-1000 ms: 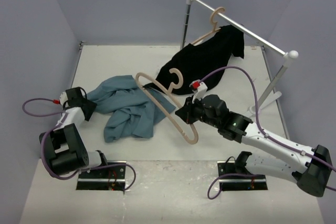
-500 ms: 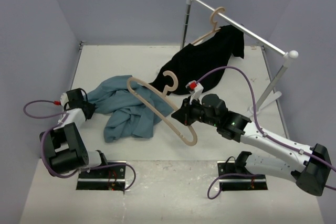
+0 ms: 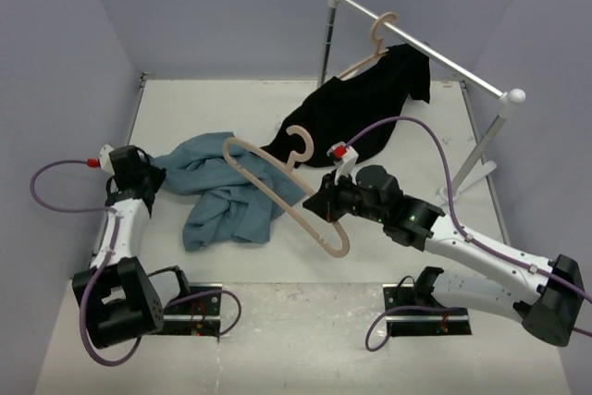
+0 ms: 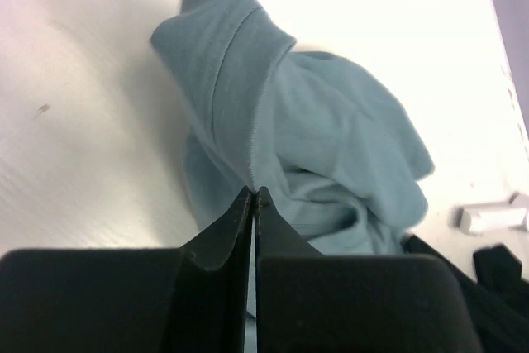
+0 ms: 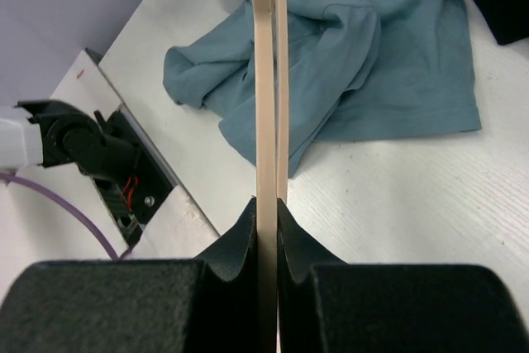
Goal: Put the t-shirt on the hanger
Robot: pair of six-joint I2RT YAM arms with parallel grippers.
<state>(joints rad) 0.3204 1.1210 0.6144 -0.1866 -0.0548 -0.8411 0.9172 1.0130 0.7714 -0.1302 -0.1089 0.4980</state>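
The blue-grey t-shirt (image 3: 222,190) lies crumpled on the white table, left of centre. My left gripper (image 3: 148,178) is at its left edge, shut on a stitched hem of the t-shirt (image 4: 331,138), which runs straight into the gripper's (image 4: 254,193) tips. The pale beige hanger (image 3: 337,243) hangs tilted above the shirt's right side, hook pointing to the back. My right gripper (image 3: 321,206) is shut on one of its bars. In the right wrist view the hanger (image 5: 264,80) runs up from the gripper (image 5: 266,206), with the t-shirt (image 5: 372,55) beneath it.
A black garment (image 3: 361,104) hangs from a second beige hanger (image 3: 377,39) on the metal rack (image 3: 421,48) at the back right and drapes onto the table. The rack's white foot (image 3: 472,178) stands behind my right arm. Grey walls surround the table.
My left gripper has shut on the t-shirt's hem, and its arm has stretched out and shifted slightly towards the back. The right gripper carried the hanger a little left, then held still.
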